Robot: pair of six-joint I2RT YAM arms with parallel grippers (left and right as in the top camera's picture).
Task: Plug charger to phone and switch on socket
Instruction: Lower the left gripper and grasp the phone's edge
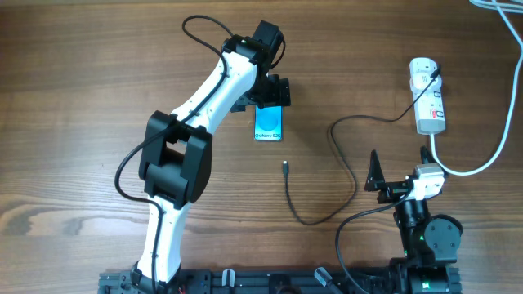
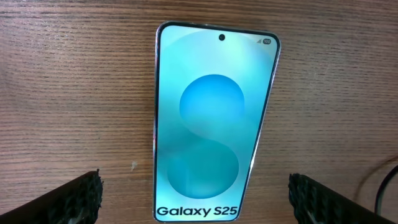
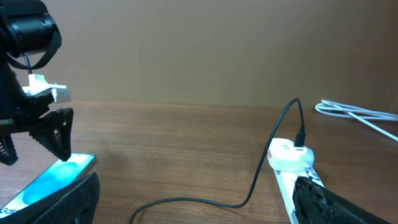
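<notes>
Phone (image 2: 214, 124) lies flat, left gripper (image 2: 196, 196) straddling it, gaps beside both edges.

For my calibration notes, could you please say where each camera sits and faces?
Overhead: above the table, looking straight down; left arm and right arm show.
Left wrist: looks down on the phone; own fingertips at bottom corners.
Right wrist: low, looks across table toward left end effector and socket; own fingers below.
All share the phone.

Left arm (image 1: 208, 86): white shells, black joints; fingers (image 2: 81, 200) ridged black.
</notes>
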